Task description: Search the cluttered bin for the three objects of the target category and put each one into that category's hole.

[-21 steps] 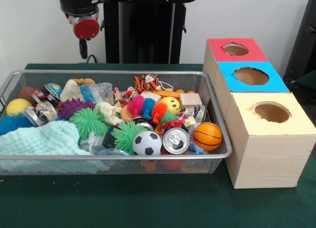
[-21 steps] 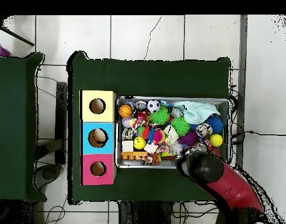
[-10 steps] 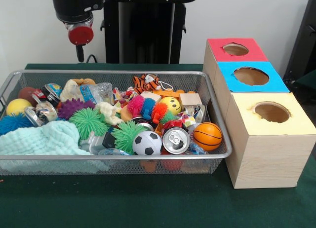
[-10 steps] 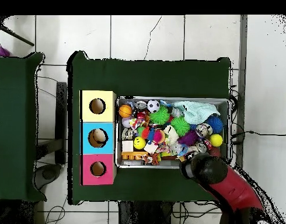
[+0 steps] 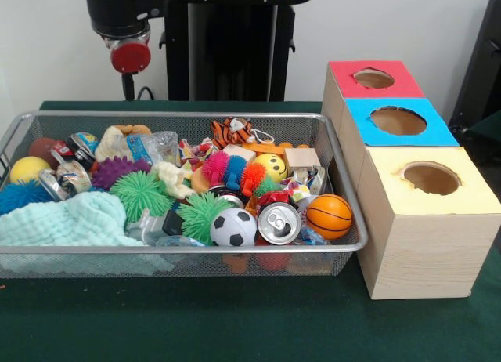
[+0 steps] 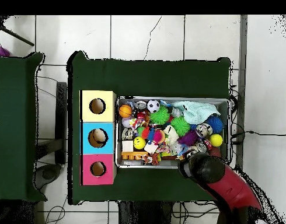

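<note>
the red and black arm (image 5: pixel 125 21) hangs above the bin's far left corner, its gripper (image 5: pixel 128 84) pointing down.

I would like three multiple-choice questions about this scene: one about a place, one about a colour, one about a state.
1. What lies directly beside the soccer ball in the front view?
A. the can
B. the tiger toy
C. the yellow ball

2. What colour tops the middle box?
A. red
B. blue
C. yellow

3. The end effector is
A. inside the bin
B. above the bin's far left part
C. over a hole

Answers: 1 A, the two touch at the bin's near side. 2 B, blue lies between red and yellow. 3 B, it hangs clear above the rim.
</note>
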`<state>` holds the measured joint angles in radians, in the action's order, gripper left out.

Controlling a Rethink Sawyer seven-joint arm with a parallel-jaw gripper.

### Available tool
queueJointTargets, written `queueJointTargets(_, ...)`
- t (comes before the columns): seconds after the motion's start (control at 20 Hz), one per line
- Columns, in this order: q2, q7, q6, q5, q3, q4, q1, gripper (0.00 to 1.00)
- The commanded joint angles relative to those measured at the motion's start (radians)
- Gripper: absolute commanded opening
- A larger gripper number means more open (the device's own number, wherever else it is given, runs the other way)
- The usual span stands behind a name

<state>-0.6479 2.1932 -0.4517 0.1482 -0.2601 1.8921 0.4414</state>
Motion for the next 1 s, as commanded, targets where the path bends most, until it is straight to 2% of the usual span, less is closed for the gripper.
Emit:
queueJointTargets(0.05,0.009,0.18,0.071,0.065,0.1,0.061,-0.023,0.0)
queueJointTargets(0.75,0.071,0.174,0.191,0.096,0.153,0.083,0.015,0.0)
queueJointTargets(1.0,0.052,0.176,0.186,0.104,0.156,0.094,0.014,0.0)
